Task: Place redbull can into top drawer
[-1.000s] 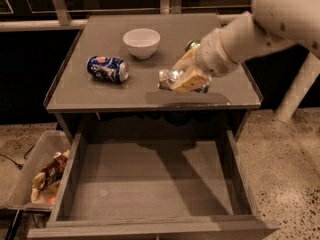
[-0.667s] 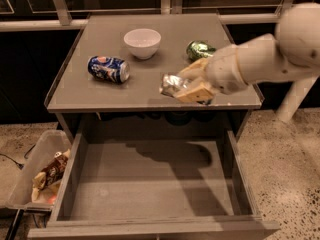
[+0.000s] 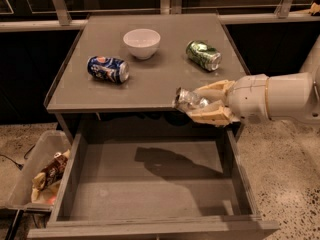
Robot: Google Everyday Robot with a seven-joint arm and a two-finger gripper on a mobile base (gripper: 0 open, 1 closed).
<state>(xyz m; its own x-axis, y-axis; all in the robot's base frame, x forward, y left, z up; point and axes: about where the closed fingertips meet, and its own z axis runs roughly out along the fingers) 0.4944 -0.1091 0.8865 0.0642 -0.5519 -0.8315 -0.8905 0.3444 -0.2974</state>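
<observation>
Camera view has the redbull can (image 3: 185, 99) clamped sideways in the gripper (image 3: 196, 104), both fingers pressed onto its dented body. It hangs just off the table's (image 3: 160, 86) front edge, and from the shadow below I judge it's over the back right of the top drawer (image 3: 150, 196). That sideways hold suits laying it flat. The drawer is pulled wide open with its right wall near under my wrist, so I'd ease left before lowering. The green can (image 3: 203, 55), bowl (image 3: 142, 43) and blue can (image 3: 108, 69) lie well behind.
</observation>
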